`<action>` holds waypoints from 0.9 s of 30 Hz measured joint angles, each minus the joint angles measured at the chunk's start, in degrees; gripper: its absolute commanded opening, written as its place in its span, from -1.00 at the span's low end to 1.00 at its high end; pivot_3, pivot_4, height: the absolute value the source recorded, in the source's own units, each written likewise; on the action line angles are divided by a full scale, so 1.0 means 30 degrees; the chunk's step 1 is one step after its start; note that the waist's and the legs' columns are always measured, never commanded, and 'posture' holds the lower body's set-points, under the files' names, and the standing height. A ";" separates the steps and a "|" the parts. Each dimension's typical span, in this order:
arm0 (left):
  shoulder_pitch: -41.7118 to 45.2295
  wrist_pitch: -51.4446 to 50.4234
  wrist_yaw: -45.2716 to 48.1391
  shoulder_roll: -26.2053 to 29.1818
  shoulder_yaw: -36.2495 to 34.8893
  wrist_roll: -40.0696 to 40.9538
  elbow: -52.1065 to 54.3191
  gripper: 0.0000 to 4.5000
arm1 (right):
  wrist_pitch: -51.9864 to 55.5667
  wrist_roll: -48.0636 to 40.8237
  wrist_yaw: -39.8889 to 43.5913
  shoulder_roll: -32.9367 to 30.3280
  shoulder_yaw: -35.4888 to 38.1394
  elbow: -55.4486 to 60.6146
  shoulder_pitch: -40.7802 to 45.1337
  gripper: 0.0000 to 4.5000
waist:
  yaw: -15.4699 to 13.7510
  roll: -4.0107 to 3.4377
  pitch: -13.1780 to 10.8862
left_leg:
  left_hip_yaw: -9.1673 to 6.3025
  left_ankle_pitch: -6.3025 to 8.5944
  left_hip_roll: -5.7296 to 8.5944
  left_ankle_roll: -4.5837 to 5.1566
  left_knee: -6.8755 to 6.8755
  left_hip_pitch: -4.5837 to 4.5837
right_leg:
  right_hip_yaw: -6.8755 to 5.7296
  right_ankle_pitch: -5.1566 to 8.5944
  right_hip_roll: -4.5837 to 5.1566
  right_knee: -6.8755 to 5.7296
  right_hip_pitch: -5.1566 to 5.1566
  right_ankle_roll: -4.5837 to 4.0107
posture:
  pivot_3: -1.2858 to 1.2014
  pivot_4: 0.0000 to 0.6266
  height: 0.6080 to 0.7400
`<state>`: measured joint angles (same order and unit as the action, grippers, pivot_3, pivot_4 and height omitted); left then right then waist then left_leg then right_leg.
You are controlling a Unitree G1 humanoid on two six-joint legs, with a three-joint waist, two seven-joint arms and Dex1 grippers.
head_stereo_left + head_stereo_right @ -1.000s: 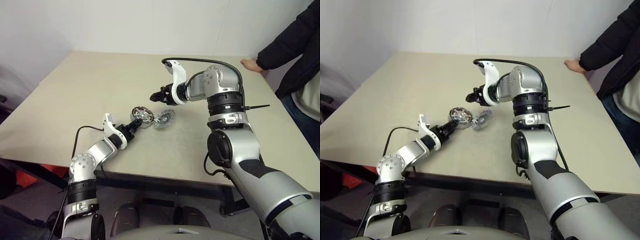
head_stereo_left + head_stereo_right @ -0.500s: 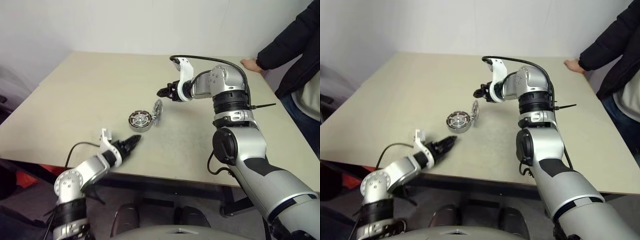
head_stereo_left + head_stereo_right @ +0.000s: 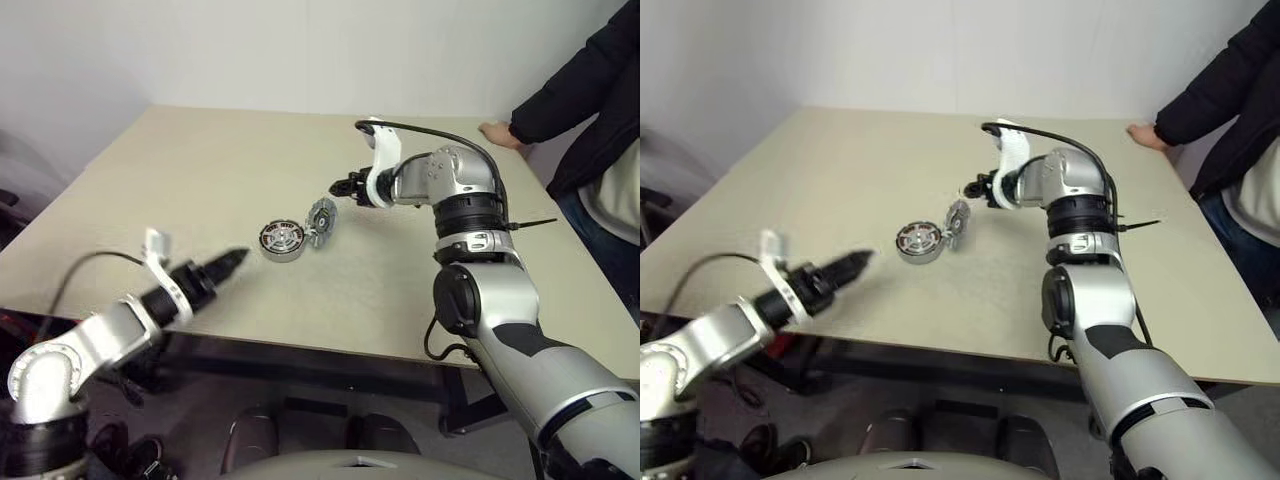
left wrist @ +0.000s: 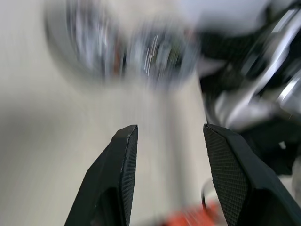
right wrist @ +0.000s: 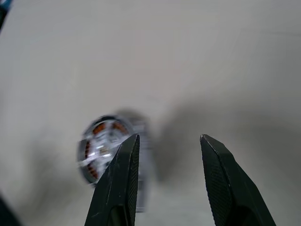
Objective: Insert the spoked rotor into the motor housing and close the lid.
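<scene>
- Motor housing (image 3: 281, 240): short round cup sitting upright on the counter (image 3: 200, 180), centre-left of the left eye frame. Copper windings and silver spokes show inside it, so the spoked rotor (image 5: 104, 143) appears already seated; judged, not certain.
- Lid (image 3: 320, 221): ribbed silver-white disc just right of the housing, propped on edge and leaning against or beside the housing rim. It is not on the housing.
- Step in hand, as judged: insertion seems done and the closing of the lid is open. Neither claw holds anything.
- Right claw (image 3: 339, 187): hovers above and to the upper right of the lid, apart from it. Its wrist view shows the two black fingers (image 5: 120, 183) parted at a middling gap, empty, with the housing beyond them.
- Left claw (image 3: 232, 259): lower left of the frame, near the counter's front edge, well apart from the housing. Its wrist view shows the fingers parted and empty.
- Next move, as judged: one claw must take the tilted lid by its edge, lay it flat, centre it over the housing and press it down. The housing may need steadying, since it could slide.
- Hard to make out: whether the lid touches the housing; the lid's dark centre; how deep the rotor sits. The left wrist view is heavily smeared, and the parts read there as streaks.
- Person (image 3: 590, 120): dark sleeve at the right edge, hand resting on the counter's far corner, cut off by the frame.
</scene>
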<state>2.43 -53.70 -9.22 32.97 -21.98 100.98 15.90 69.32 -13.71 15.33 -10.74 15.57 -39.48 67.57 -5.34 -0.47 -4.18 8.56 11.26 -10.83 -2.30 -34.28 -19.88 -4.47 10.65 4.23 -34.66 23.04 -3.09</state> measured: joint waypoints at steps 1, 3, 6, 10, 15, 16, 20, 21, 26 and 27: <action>0.0200 0.0455 0.0541 0.0341 -0.0318 -0.0894 -0.0626 0.04 | -0.0430 0.0043 -0.0241 -0.0340 0.0135 -0.0007 -0.0231 0.01 | 0.0003 0.0008 0.0005 | 0.0002 -0.0012 0.0000 -0.0019 -0.0001 0.0004 | 0.0008 -0.0001 0.0000 -0.0002 0.0000 0.0001 | 0.03 -1.00 1.00; 0.0316 0.1183 0.1414 0.0670 -0.0553 -0.2732 -0.1434 0.04 | -0.1320 0.0239 -0.0644 -0.0849 0.0220 -0.0010 -0.0899 0.01 | -0.0014 0.0034 0.0021 | 0.0005 -0.0029 -0.0002 -0.0049 0.0001 -0.0001 | 0.0006 -0.0001 -0.0003 -0.0013 0.0003 0.0001 | 0.03 -1.00 1.00; 0.0329 0.2111 0.2761 0.0734 -0.0334 -0.5904 -0.2084 0.04 | -0.2551 0.0634 -0.1043 -0.1281 -0.0003 -0.0066 -0.2478 0.01 | -0.0035 0.0048 0.0029 | -0.0003 -0.0006 -0.0003 -0.0011 0.0015 -0.0051 | 0.0004 -0.0002 -0.0006 -0.0030 0.0040 -0.0001 | 0.03 -1.00 1.00; 0.0609 0.3734 0.4099 0.0629 0.0048 -0.9874 -0.2538 0.04 | -0.2955 0.0901 -0.0830 -0.1648 -0.0733 -0.0046 -0.4323 0.01 | -0.0041 0.0046 0.0028 | -0.0005 0.0010 -0.0002 0.0010 0.0028 -0.0111 | 0.0003 0.0006 -0.0010 -0.0035 0.0091 -0.0001 | 0.03 -1.00 1.00; 0.1365 0.4645 0.4936 -0.0691 0.0808 -1.2691 -0.3252 0.04 | -0.1408 0.0374 0.1029 -0.1781 -0.2288 0.3281 -0.6054 0.01 | -0.0010 0.0039 0.0023 | 0.0006 0.0009 -0.0004 0.0010 0.0026 -0.0054 | 0.0013 0.0011 -0.0008 -0.0049 0.0060 -0.0010 | 0.03 -1.00 1.00; 0.1440 0.4643 0.5095 -0.0970 0.1032 -1.3023 -0.3305 0.04 | -0.0969 0.0061 0.1504 -0.1732 -0.2669 0.4208 -0.6270 -0.07 | -0.0004 0.0040 0.0024 | 0.0006 0.0005 -0.0009 0.0003 0.0025 -0.0043 | 0.0013 0.0011 -0.0009 -0.0058 0.0053 -0.0011 | 0.03 -1.00 1.00; 0.1762 0.4630 0.5518 -0.1754 0.1306 -1.4076 -0.3781 0.04 | 0.0691 -0.1241 0.3112 -0.1525 -0.3810 0.7448 -0.6821 -0.58 | -0.0075 0.0041 0.0025 | 0.0000 -0.0010 -0.0017 -0.0017 0.0025 -0.0016 | 0.0009 0.0012 -0.0010 -0.0062 0.0023 -0.0012 | 0.03 -1.00 1.00; 0.1910 0.4621 0.5541 -0.1866 0.1303 -1.4240 -0.3829 0.04 | 0.0992 -0.1520 0.3362 -0.1488 -0.3982 0.7935 -0.6887 -0.72 | -0.0084 0.0043 0.0026 | -0.0001 -0.0010 -0.0014 -0.0017 0.0024 -0.0009 | 0.0010 0.0012 -0.0009 -0.0056 0.0009 -0.0012 | 0.03 -1.00 1.00; 0.2400 0.4525 0.5739 -0.2351 0.1290 -1.4784 -0.3851 0.04 | 0.1672 -0.2330 0.4063 -0.0855 -0.4858 0.9358 -0.7033 -0.98 | -0.0098 0.0048 0.0029 | -0.0006 -0.0010 -0.0007 -0.0016 0.0020 -0.0005 | 0.0012 0.0012 -0.0006 -0.0046 -0.0011 -0.0012 | 0.03 -1.00 1.00; 0.2427 0.4469 0.5758 -0.2424 0.1289 -1.4867 -0.3850 0.04 | 0.1664 -0.2328 0.4024 -0.0761 -0.4900 0.9337 -0.7033 -0.98 | -0.0102 0.0048 0.0029 | -0.0006 -0.0009 -0.0008 -0.0016 0.0020 -0.0008 | 0.0011 0.0012 -0.0006 -0.0047 -0.0010 -0.0013 | 0.03 -1.00 1.00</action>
<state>9.71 -40.29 8.06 25.70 -18.11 56.38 4.35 74.31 -20.70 27.40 -13.02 0.87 -11.46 46.48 -5.64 -0.32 -4.10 8.54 11.23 -10.85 -2.35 -34.22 -19.91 -4.44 10.68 4.22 -34.80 23.01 -3.13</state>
